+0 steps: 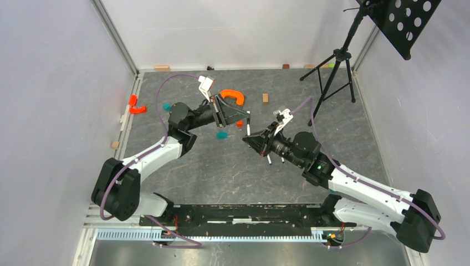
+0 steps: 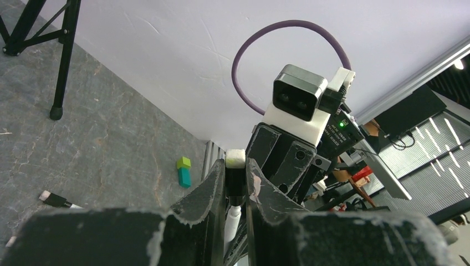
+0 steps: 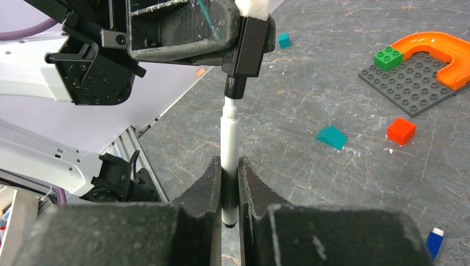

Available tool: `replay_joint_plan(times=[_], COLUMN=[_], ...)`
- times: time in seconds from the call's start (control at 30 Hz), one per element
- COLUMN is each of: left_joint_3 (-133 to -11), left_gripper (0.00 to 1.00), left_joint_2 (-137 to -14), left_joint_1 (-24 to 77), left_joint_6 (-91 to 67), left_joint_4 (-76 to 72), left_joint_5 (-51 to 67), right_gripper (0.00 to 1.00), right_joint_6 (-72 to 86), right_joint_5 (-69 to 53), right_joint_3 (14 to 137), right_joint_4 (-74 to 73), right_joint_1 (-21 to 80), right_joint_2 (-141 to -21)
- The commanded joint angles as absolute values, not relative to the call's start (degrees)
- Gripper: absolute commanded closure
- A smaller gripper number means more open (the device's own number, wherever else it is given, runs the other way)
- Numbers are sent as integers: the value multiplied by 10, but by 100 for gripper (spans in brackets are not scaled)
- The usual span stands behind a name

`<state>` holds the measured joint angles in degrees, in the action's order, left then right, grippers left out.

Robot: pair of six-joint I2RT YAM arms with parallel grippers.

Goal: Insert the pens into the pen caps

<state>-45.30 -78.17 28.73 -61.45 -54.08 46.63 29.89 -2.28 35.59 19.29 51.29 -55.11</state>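
One black plastic cap (image 3: 248, 47): we see left gripper (image 2: 235, 173) clamped on it.
One slim white pen barrel (image 3: 229, 133): right gripper (image 3: 230, 169) clamped on it, cap at its 12 o'clock.

No text, brand, number or sign can be read in any view; only tiny white print is seen on the black wrist housing (image 2: 348, 138) beside a small green light (image 2: 340, 124), too blurred to be made out.

The pen (image 3: 229, 138) tip sits inside the black cap (image 3: 249, 47).
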Motion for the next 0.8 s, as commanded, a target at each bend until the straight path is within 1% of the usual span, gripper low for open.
replay_joint_plan(times=[0.0,0.5,0.77], left_joint_3=[-456,-454,-453], left_gripper=[98,98,98], left_joint_2=[-766,-763,-759], left_joint_1=[287,287,287], left_joint_6=[-591,-591,-587], left_joint_4=[-551,-550,-550], left_joint_5=[468,468,467], right_gripper=[100,100,100], right_joint_6=[287,271,261], right_joint_5=[-11,-4,13], right_joint_3=[393,409,437], right_joint_4=[215,203,195], right_joint_1=[516,516,515], right_joint_2=[-560,-562,-566])
